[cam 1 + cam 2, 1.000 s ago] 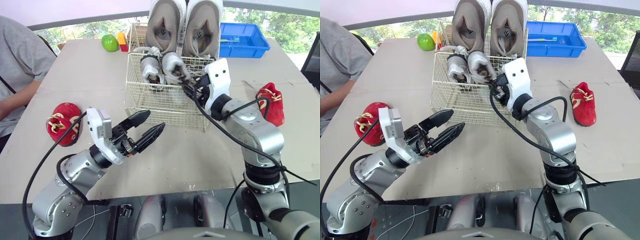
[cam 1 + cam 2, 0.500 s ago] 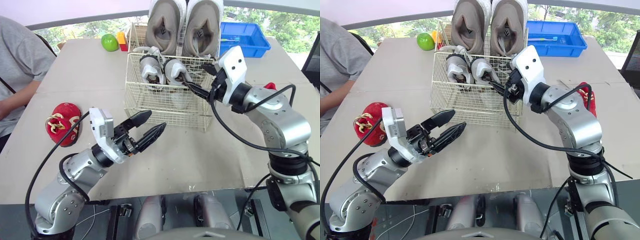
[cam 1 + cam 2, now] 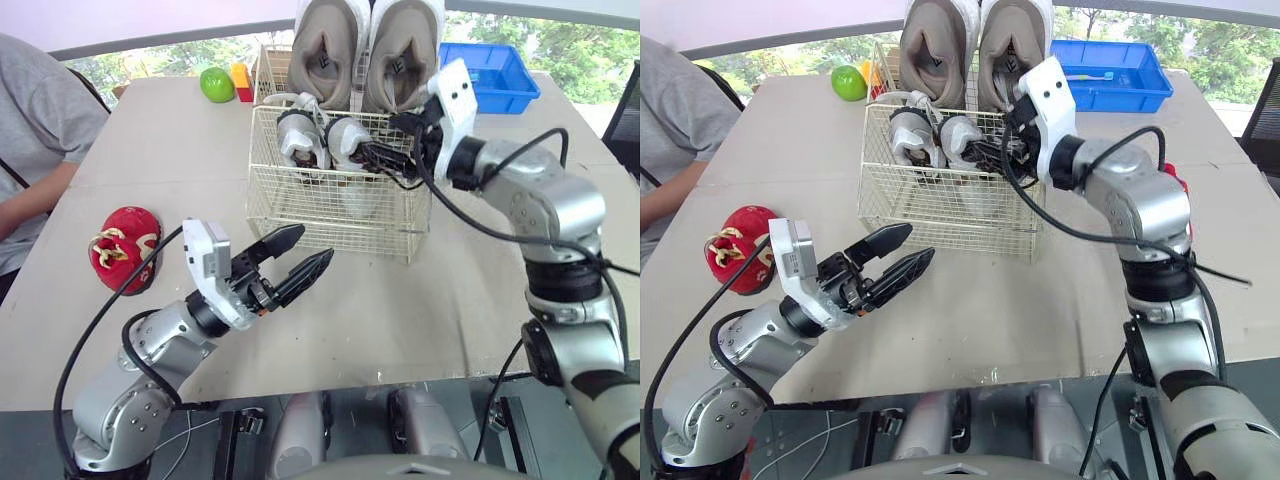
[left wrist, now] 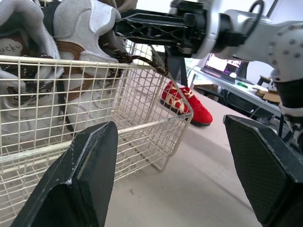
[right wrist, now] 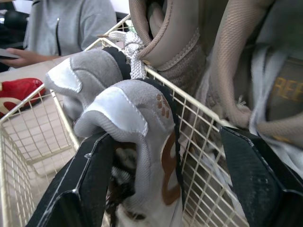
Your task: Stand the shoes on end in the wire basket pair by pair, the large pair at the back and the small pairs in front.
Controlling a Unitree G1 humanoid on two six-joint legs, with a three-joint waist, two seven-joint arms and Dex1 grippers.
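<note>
Holds left pincer [image 3: 312, 247] open above table [image 3: 450, 300], before wire basket [image 3: 300, 210]. Has right pincer [image 3: 378, 157] spread wide, tips just beside small grey shoe [image 3: 345, 138] standing in basket.

There isn't much lettering to read. On the large shoe [image 5: 284, 94] standing in the wire basket [image 3: 300, 210], just beside the right jaws, gold capitals "REE" show on the inner lining, and the picture's edge hides whatever comes after them. Beyond the left jaws, inside a small grey shoe [image 4: 21, 19] in the same basket, a pale label reads "ucky", its first letter cut off. The insoles of the large pair [image 3: 400, 60] each carry a dark mark that I can't make out.
</note>
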